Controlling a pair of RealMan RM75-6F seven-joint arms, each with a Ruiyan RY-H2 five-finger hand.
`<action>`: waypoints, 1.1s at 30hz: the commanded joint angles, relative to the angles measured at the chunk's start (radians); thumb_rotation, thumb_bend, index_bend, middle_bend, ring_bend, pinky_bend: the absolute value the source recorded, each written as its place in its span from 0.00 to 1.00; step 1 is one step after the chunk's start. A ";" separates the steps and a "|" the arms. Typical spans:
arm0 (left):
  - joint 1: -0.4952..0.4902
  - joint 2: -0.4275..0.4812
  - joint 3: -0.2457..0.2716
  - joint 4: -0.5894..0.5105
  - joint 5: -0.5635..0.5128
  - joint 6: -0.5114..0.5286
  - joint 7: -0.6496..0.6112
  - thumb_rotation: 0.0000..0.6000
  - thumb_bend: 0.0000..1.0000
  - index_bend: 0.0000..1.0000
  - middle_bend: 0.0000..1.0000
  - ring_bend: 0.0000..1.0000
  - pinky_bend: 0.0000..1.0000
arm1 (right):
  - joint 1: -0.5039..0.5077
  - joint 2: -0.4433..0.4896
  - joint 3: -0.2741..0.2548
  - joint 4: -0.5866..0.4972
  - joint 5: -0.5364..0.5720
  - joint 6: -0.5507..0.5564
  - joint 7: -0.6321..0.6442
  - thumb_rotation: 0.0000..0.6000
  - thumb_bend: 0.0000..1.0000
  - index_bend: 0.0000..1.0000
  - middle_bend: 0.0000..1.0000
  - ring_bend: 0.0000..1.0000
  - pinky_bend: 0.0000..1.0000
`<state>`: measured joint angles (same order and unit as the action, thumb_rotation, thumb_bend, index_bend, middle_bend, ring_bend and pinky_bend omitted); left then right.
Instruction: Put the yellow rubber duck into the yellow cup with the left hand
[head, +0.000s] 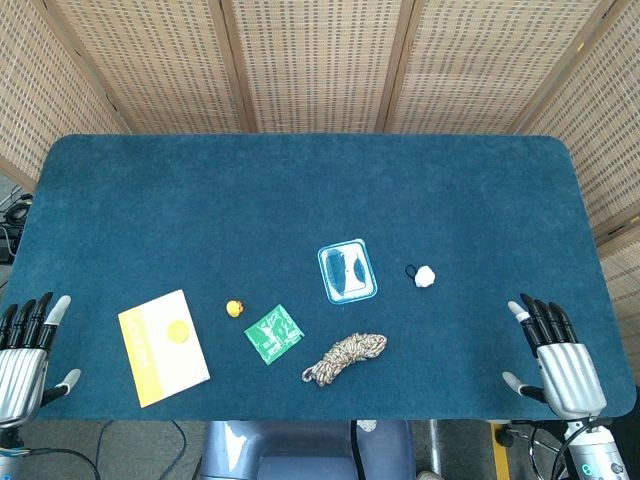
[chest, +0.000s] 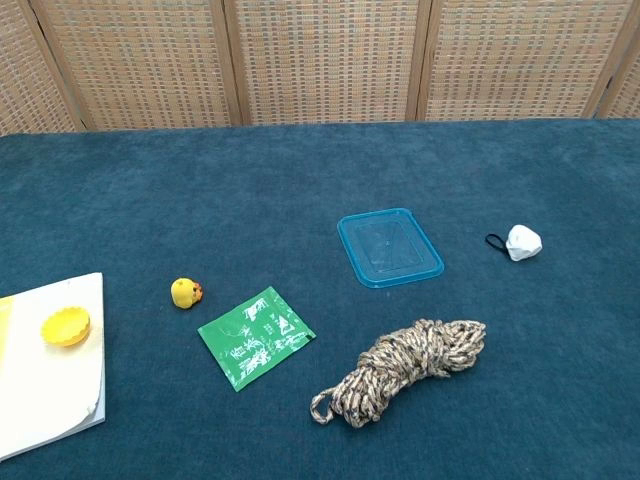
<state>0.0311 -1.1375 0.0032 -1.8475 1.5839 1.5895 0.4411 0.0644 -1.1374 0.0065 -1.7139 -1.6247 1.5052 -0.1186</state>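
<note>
Duck (head: 235, 309) and cup (head: 177, 331) are the smallest things on a wide blue tabletop (head: 300, 190), so start with that surface: it carries a pale booklet (head: 163, 347) at the left front, a coiled rope (head: 345, 358), a clear blue lid (head: 348, 271), a green sachet (head: 273, 335) and a white wad (head: 425, 276). The yellow cup sits on the booklet; the yellow rubber duck stands just right of it, upright and untouched. The left hand (head: 28, 352) hovers above the tabletop's left edge, fingers spread and holding nothing; the right hand (head: 555, 358) likewise at the right. Nothing has begun, I judge: the left hand must reach rightward past the booklet and pinch the duck. Only the head view shows the hands; the chest view shows the cup's scalloped rim.
</note>
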 joint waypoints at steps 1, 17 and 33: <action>0.000 -0.001 0.000 0.000 0.000 0.001 0.001 1.00 0.19 0.00 0.00 0.00 0.00 | 0.000 0.000 0.000 0.000 -0.001 0.001 0.001 1.00 0.00 0.06 0.00 0.00 0.00; 0.000 -0.003 0.003 0.004 0.010 0.003 0.000 1.00 0.19 0.00 0.00 0.00 0.00 | -0.004 0.005 0.000 -0.002 -0.007 0.011 0.009 1.00 0.00 0.06 0.00 0.00 0.00; -0.023 -0.013 -0.002 0.013 0.034 -0.017 -0.007 1.00 0.19 0.00 0.00 0.00 0.00 | -0.002 0.003 0.005 -0.001 0.014 -0.002 0.004 1.00 0.00 0.06 0.00 0.00 0.00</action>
<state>0.0094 -1.1497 0.0016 -1.8343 1.6170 1.5740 0.4326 0.0626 -1.1348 0.0114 -1.7149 -1.6105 1.5031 -0.1148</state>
